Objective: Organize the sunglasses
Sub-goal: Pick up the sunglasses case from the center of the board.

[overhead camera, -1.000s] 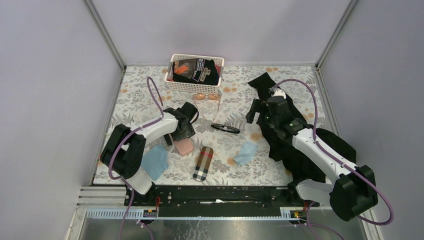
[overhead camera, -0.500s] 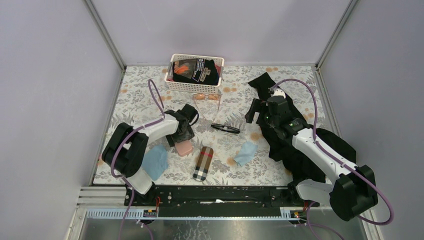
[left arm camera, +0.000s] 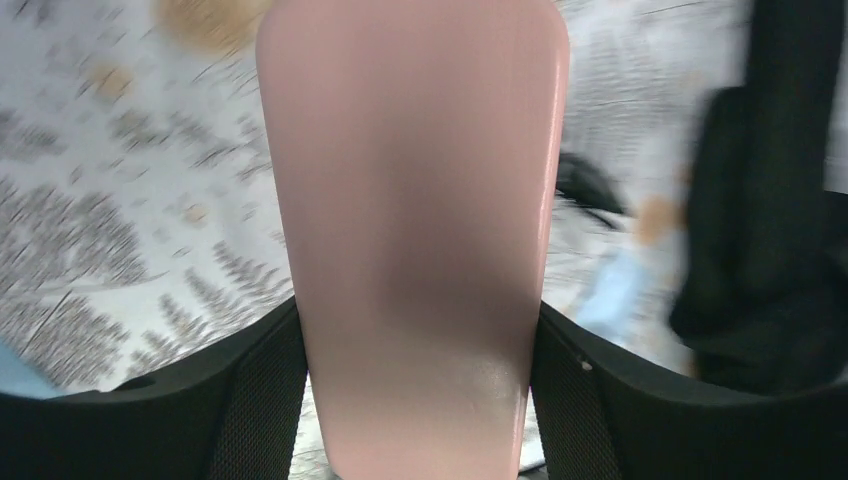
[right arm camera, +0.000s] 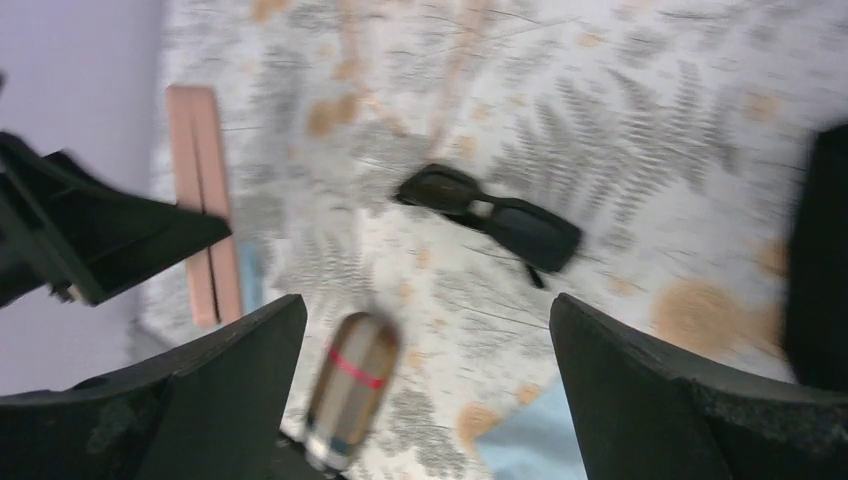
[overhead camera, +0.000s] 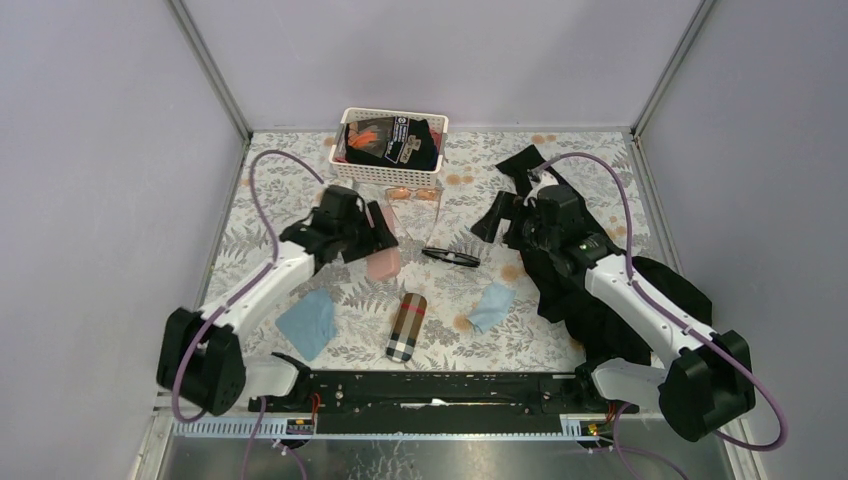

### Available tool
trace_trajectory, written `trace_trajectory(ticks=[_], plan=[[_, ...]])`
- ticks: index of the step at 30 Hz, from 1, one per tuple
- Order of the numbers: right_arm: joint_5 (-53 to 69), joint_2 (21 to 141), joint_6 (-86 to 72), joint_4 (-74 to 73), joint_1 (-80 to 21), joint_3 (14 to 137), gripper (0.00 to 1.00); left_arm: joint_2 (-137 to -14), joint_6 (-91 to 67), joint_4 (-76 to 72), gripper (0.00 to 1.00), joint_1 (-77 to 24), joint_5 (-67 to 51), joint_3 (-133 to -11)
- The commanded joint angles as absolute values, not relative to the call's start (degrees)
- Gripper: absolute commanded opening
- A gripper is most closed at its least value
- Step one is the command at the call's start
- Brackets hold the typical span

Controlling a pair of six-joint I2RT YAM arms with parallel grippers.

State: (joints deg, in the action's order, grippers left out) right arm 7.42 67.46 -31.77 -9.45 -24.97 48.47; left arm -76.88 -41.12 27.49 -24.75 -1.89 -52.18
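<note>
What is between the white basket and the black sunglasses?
The thin orange-tinted sunglasses lie there, close to the white basket; the top view shows it.

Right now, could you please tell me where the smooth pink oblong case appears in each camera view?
Top external: the smooth pink oblong case sits left of centre, gripped by the left gripper.
Left wrist: it fills the middle, between the fingers.
Right wrist: upper left, seen edge-on.
Shared landmark: the crumpled light-blue cloth, right of the case in every view.
</note>
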Motion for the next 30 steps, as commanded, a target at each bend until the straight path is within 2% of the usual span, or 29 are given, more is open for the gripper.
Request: trace_trajectory(ticks=[1, 3, 5, 10, 17, 30], plan=[[28.01, 68.06, -39.66, 9.97, -24.87, 47.5, 1.0, -70.92, -36.83, 15.4, 0.31, -19.21, -24.59, -54.67], [33.11, 68.93, -46.14, 23.88, -24.85, 43.05, 1.0, -70.53, -38.8, 13.23, 0.24, -17.13, -31.25, -55.07], [37.68, 71.33, -53.03, 36.08, -24.89, 40.18, 1.0, -70.57, -42.99, 10.48, 0.09, -15.47, -34.85, -54.17], [39.46, 77.8, -63.29, 54.46, -28.82, 38.52, 1.0, -70.82, -61.63, -13.48, 0.0, -14.76, -45.35, -45.38], [37.56, 84.82, -71.23, 69.19, -33.16, 38.17, 1.0, -70.57, -65.53, -17.98, 0.0, -14.7, -46.67, -45.04], [37.01, 93.19, -76.11, 76.81, -36.78, 41.57, 1.0, -70.21, -72.43, -26.37, 0.0, -14.76, -47.56, -41.41]])
